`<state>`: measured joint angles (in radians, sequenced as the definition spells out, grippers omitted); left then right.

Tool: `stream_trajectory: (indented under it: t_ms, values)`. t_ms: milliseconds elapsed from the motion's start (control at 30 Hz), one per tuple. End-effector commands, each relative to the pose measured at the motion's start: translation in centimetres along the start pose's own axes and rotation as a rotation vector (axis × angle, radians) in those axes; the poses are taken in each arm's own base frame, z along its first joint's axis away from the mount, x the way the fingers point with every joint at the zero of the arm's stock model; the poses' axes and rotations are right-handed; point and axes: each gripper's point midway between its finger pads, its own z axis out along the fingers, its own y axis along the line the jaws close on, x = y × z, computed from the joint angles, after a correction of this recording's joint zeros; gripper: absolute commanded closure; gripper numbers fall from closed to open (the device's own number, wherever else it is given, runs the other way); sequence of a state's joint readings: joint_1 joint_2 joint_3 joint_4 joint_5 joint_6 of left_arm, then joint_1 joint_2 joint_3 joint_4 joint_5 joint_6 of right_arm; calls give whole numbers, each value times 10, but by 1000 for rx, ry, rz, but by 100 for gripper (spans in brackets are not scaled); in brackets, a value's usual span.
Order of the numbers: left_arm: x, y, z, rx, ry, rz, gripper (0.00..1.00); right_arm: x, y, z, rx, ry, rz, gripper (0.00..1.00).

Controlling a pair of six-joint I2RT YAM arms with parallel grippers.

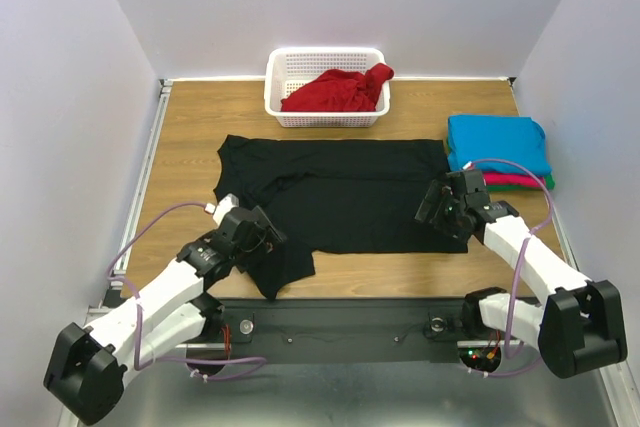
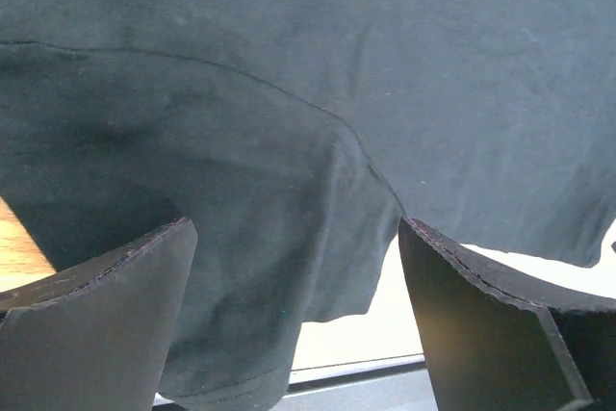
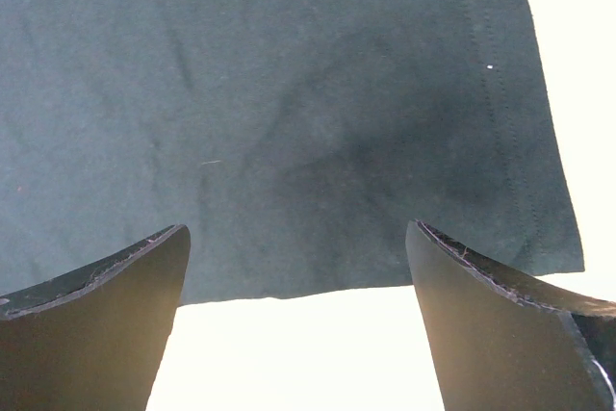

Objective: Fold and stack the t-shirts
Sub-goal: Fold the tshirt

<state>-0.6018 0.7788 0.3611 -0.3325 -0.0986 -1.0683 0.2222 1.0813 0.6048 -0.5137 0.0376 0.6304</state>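
Two arms, both over the black t-shirt, nothing gripped. Left to right for you:

Left fingers: spread wide, holding nothing. They sit over the shirt's near sleeve at its left end, close to the near edge of the desk. In your left wrist view the sleeve seam runs diagonally across the cloth and the sleeve's edge drops between the two tips. Bare wood shows at lower left. Can't tell if the tips touch the fabric.

Black t-shirt: spread flat across the middle of the desk, sleeves to the left, hem to the right, a few creases near the sleeves.

Behind it, at the far edge near centre: white lattice basket with a red t-shirt crumpled inside, one bit poking above the right rim.

Right fingers: wide open too, empty. They're over the near right corner of the shirt. Your right wrist view shows the side edge of the cloth crossing between the tips, with the corner off to the right. The desk beyond is blown out white.

Far right: folded stack just beside the hem. Turquoise-blue t-shirt on top, pink-red t-shirt under it, green t-shirt showing only as an edge at the stack's lower right. The right wrist sits just in front of the stack.
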Motion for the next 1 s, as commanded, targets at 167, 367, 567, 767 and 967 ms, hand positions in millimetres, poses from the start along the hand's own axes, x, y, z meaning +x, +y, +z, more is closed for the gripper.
stream_trajectory:
  t_ms: [167,367,567,767,967]
  values:
    - [-26,-4,12,-92,-102,33,2,-14,-4,4,62,-29,12,0]
    - [-45,16,31,-223,-137,12,2,-25,0,3,68,-49,-8,0]
    - [-76,11,32,-205,-172,17,2,-47,14,3,60,-72,-23,0]
    - [-107,29,34,-253,-210,1,2,-56,18,13,89,-60,-27,0]
    - [-108,24,41,-215,-181,14,2,-55,12,17,116,-59,-35,0]
